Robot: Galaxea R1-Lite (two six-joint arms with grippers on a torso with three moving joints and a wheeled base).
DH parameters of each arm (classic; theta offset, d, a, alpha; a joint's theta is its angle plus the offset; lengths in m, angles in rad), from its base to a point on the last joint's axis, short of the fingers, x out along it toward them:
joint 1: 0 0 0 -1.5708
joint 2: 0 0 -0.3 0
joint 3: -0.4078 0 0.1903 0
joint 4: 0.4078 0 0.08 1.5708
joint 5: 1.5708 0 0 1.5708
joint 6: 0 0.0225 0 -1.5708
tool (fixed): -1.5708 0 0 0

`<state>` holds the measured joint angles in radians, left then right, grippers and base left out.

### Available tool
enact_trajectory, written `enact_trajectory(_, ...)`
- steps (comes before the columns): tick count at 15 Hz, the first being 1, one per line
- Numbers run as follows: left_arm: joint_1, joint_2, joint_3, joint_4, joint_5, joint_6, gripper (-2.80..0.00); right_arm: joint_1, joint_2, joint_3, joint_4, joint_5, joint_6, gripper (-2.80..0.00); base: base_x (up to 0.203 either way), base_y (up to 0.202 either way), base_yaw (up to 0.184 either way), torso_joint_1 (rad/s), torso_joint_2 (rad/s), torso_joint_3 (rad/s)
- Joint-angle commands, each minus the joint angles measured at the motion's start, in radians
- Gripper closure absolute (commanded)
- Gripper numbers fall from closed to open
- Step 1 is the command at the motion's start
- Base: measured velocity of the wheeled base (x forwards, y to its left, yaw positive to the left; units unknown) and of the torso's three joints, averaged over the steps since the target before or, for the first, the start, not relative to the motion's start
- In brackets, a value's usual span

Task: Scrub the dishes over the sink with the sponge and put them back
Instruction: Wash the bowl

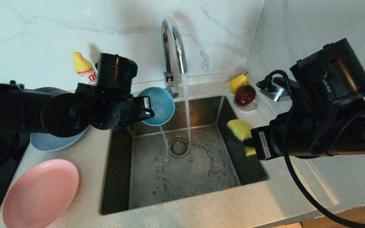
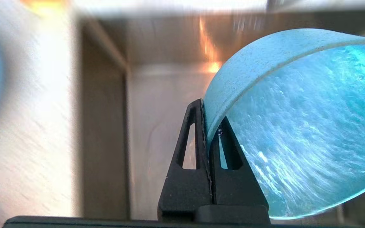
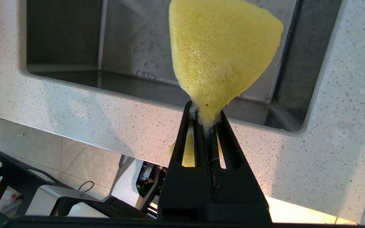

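Head view: the teal bowl (image 1: 157,106) was held tilted at the sink's (image 1: 182,177) back-left corner, rim clamped in the left gripper (image 1: 144,110) jaws, while the sponge (image 1: 240,129) was pinched by the right gripper (image 1: 249,141), pouring the water out of the bowl judged next.

We can make out very little writing here. In the head view, toward the upper left of the frame, a yellow-capped bottle (image 1: 85,69) stands against the marble wall, and its white and orange label carries large red characters; we read them as Chinese script, though the dark arm in front hides part of them, so we cannot name the brand. Each gripper body bears a small white sticker with fine dark print, one near the frame's centre (image 1: 146,104) and one at the right (image 1: 264,145); neither is legible to us. The two wrist views show us no lettering that can be read.
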<state>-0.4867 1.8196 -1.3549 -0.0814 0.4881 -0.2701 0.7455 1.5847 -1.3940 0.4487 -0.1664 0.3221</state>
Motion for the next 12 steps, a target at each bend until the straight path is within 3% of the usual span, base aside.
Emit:
enact_trajectory(1,0.011,-0.094,0.087,-0.141,0.004,0.057,0.0,0.0,-0.002,0.0,0.002,0.001,0.002,0.0,0.0,0.0,0.0,0.0,0.0,0.0)
enact_trajectory(5,0.04,-0.16,0.187,-0.443,-0.019,0.19,0.0,0.0,-0.005,0.005,0.003,-0.001,0.002,0.0,0.0,0.0,0.0,0.0,0.0,0.0)
enact_trajectory(9,0.048,-0.238,0.255,-0.599,-0.146,0.248,0.0,0.0,-0.006,0.02,0.001,0.001,0.002,0.0,0.0,0.0,0.0,0.0,0.0,0.0)
enact_trajectory(12,0.053,-0.276,0.291,-0.701,-0.18,0.277,0.0,0.004,-0.006,0.02,0.002,0.001,0.002,0.0,0.0,0.0,0.0,0.0,0.0,0.0)
